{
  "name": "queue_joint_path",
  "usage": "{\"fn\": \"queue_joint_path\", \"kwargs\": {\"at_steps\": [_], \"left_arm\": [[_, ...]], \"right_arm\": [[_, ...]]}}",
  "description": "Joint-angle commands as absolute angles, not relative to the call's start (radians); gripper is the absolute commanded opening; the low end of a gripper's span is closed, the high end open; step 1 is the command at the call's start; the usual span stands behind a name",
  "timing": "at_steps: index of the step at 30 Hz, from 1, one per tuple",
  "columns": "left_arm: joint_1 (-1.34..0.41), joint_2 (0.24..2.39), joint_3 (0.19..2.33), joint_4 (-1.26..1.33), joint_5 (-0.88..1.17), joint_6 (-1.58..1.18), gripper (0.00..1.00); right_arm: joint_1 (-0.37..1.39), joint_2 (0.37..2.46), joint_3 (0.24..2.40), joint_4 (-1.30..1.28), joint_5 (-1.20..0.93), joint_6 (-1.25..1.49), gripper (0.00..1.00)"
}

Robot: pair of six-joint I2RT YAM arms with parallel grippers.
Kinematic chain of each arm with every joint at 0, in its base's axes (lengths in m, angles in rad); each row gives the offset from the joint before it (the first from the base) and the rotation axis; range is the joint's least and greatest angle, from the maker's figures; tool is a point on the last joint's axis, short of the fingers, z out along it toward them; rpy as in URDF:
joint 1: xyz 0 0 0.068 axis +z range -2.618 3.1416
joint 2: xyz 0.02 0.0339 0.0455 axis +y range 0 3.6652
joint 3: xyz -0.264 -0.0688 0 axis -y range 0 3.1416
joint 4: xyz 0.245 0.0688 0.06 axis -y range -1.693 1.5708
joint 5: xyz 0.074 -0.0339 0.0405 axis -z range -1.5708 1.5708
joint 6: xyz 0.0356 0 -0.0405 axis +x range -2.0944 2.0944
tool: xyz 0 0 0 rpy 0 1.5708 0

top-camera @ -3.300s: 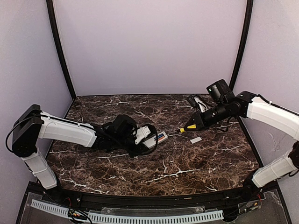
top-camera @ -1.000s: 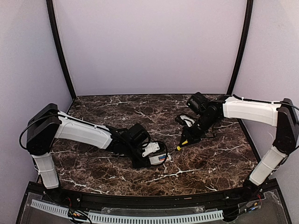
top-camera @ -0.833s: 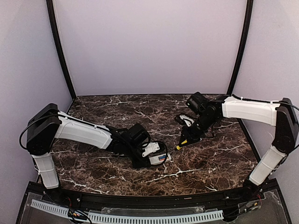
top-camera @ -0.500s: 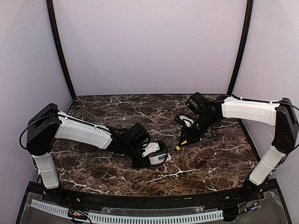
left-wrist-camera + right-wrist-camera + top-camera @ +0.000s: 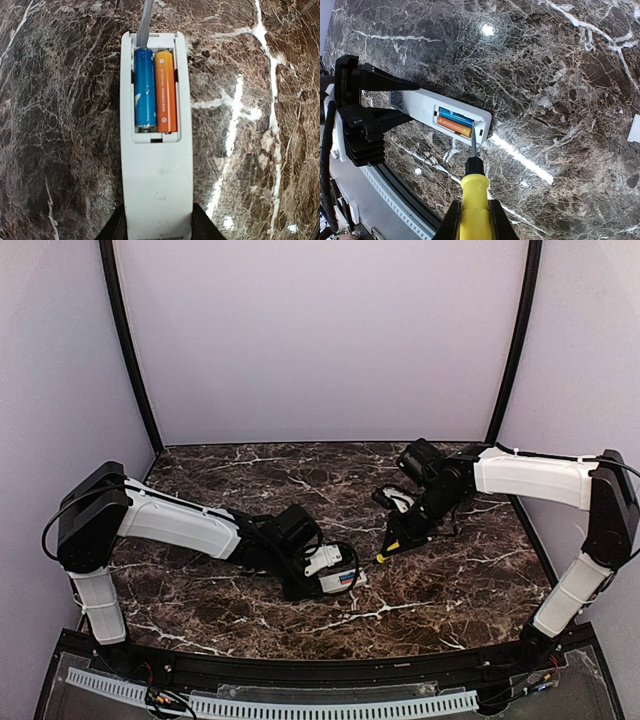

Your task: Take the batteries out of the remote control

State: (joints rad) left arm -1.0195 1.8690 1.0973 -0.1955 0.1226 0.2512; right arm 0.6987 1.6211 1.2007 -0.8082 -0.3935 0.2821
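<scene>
The white remote control [image 5: 157, 175] lies back side up on the marble, its battery bay open. My left gripper [image 5: 157, 227] is shut on its near end. Side by side in the bay sit the batteries, one blue [image 5: 144, 90] and one orange [image 5: 165, 90]. My right gripper [image 5: 472, 220] is shut on a yellow-handled screwdriver [image 5: 473, 195]. The screwdriver's thin blade [image 5: 472, 144] reaches over the remote's end wall to the end of the blue battery [image 5: 456, 116]. From above, the remote control [image 5: 340, 580] is left of the screwdriver [image 5: 393, 546].
A small flat white cover [image 5: 635, 127] lies on the marble at the right edge of the right wrist view. The table's front rail [image 5: 300, 705] runs just near of the remote. Purple walls enclose the table on three sides.
Since the oldest frame both arms have come nearer the front, bringing the screwdriver to the remote's end. Over the last second the right gripper crept only slightly left; the left arm held still.
</scene>
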Motion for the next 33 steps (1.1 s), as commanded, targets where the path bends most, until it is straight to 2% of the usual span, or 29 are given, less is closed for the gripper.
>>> {"fn": "queue_joint_path", "kwargs": {"at_steps": [1, 16, 33], "left_arm": [[-1.026, 1.880, 1.119, -0.225, 0.110, 0.256, 0.00], [-1.026, 1.879, 1.125, -0.230, 0.104, 0.262, 0.00], [-1.027, 1.882, 1.133, -0.234, 0.108, 0.265, 0.00]], "right_arm": [[0.709, 1.608, 1.216, -0.809, -0.404, 0.291, 0.00], [0.709, 1.596, 1.215, -0.827, -0.367, 0.292, 0.00], [0.713, 1.640, 1.216, -0.800, -0.426, 0.289, 0.00]]}}
